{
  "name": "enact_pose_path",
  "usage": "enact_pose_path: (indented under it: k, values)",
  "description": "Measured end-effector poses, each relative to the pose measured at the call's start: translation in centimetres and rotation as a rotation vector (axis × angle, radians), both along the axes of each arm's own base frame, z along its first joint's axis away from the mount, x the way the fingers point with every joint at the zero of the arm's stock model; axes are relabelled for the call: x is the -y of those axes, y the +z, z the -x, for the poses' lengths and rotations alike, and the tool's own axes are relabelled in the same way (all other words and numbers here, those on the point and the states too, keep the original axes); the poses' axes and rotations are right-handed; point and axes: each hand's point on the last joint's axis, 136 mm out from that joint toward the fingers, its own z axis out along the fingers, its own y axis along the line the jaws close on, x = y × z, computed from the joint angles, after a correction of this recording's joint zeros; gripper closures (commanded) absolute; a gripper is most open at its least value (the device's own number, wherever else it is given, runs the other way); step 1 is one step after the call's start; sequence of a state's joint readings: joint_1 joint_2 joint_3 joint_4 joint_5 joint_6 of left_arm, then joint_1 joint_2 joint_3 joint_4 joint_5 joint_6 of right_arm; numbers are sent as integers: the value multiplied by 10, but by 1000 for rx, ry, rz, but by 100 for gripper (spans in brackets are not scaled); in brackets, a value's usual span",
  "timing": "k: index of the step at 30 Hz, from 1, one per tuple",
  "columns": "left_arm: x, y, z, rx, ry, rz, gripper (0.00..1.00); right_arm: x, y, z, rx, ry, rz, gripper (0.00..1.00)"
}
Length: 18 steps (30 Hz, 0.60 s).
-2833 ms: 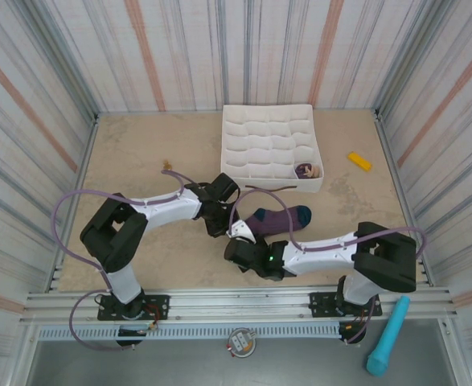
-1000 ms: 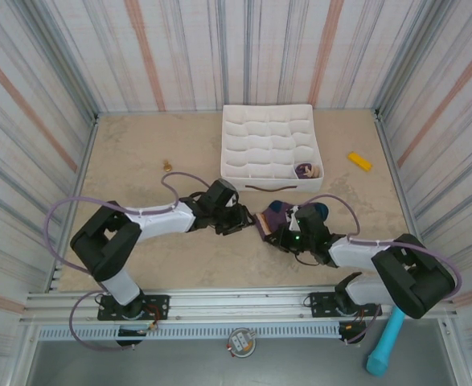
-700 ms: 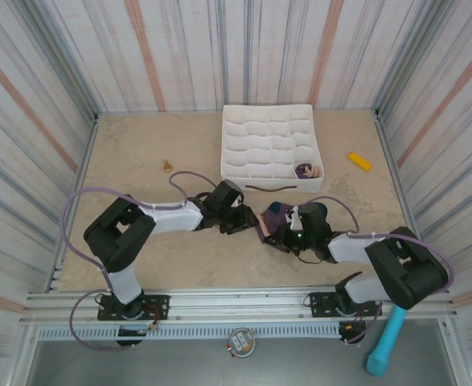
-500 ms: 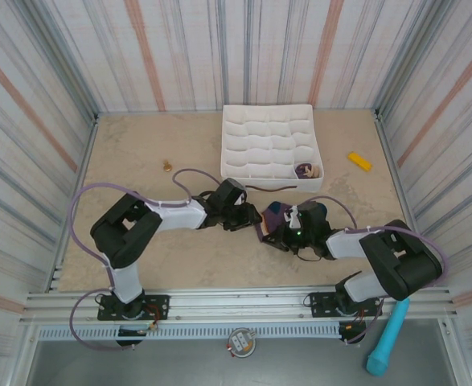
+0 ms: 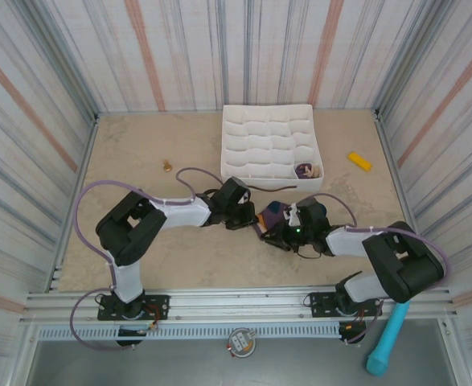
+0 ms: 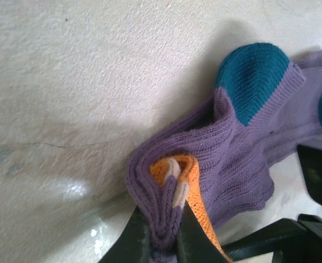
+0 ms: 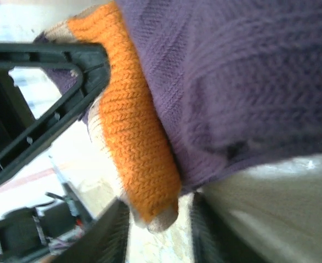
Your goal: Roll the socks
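Left gripper: my left gripper [image 6: 162, 234] is clamped on a fold of purple knit. Its two dark fingers [image 6: 140, 241] are drawn close, with the fabric squeezed between them.
Socks: the socks [image 6: 243, 148] lie bunched on the surface straight ahead of my left fingertips. They are purple and ribbed, folded over on themselves into a loose roll.
Orange toe: the orange toe [image 6: 189, 183] is tucked inside that fold, just beyond my left pinch, with purple ribbing wrapped around it.
Teal heel: the teal heel [image 6: 254, 76] sits farther out from my left fingertips, off to their right, on the outer part of the bundle.
Right gripper: my right gripper [image 7: 158, 222] has its jaws apart. The tip of the orange toe hangs in the gap between them, and purple knit lies just past it. I cannot tell whether either finger touches the fabric.
Meeting point: seen from above, my two grippers face each other at the left end of the socks, the right one reaching over the bundle.
Table: a beige table [image 5: 139, 161] lies under both grippers and the socks.
Tray: a white compartmented tray [image 5: 261, 183] stands beyond both grippers, near the socks but apart from them. A small purple bundle [image 5: 306, 170] sits in its near compartment on my right-arm side.
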<state>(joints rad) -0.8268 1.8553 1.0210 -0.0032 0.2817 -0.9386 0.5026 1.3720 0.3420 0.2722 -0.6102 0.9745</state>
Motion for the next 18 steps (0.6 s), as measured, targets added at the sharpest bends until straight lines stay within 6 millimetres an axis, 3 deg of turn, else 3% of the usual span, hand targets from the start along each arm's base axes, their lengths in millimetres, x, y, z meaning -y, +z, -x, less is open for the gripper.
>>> enact_pose_path:
  k: [4, 10, 18]
  values:
    - [-9, 1, 2, -51, 24, -72, 100, -7, 26, -2, 130, 52, 114, 33]
    - [-30, 0, 9, -165, 64, -153, 100, -28, 66, 2, 397, 150, 325, 29]
    - [-50, 0, 18, -287, 95, -172, 100, -30, 44, 17, 644, 277, 663, 33]
